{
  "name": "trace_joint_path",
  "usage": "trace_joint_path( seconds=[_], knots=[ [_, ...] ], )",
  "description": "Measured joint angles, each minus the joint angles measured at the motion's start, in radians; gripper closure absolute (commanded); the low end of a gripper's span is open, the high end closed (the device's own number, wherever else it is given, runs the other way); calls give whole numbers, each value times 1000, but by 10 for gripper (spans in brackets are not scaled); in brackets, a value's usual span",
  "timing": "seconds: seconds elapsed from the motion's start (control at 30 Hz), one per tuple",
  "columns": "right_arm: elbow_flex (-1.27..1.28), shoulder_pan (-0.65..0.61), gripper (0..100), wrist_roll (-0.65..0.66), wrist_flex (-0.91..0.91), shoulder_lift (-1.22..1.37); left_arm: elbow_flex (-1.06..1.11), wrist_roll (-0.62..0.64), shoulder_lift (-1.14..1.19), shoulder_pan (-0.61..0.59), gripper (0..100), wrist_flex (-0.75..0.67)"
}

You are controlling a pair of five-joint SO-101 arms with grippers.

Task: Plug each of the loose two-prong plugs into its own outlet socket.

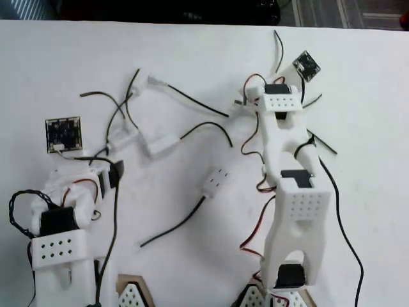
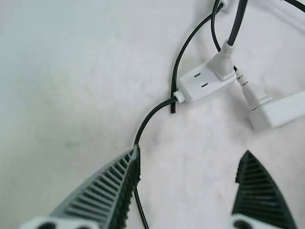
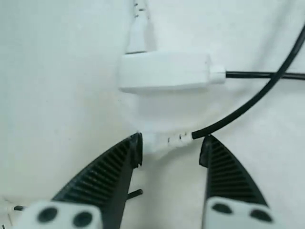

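In the right wrist view my right gripper [image 3: 171, 145] is open, with a small white plug [image 3: 162, 141] on a black cable lying on the table between its fingertips. Just beyond it sits a white outlet block [image 3: 164, 71] with another plug in its far side. My left gripper [image 2: 188, 179] is open over the bare table, with a black cable [image 2: 152, 117] running past one finger. Ahead of it lies a white two-slot socket [image 2: 200, 83] with a plug [image 2: 224, 59] in its end, beside a second white block [image 2: 281, 109]. From above, a loose socket [image 1: 216, 181] lies mid-table.
Two small black wrist cameras on my arms hang over the white table [image 1: 358, 128], one at the left [image 1: 62, 134] and one at the back right [image 1: 307, 66]. Black cables loop across the middle [image 1: 204, 128]. Two arm bases stand at the front edge [image 1: 131, 294].
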Motion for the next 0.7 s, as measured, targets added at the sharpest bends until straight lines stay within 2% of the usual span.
trace_joint_path(
  seconds=[0.23, 0.7],
  knots=[
    [-63, -2, 807, -8, 0, 84, 0, 0, 0, 0, 683, 0],
    [-163, 3, 825, -8, 132, 121, 0, -3, 0, 0, 683, 0]
  ],
)
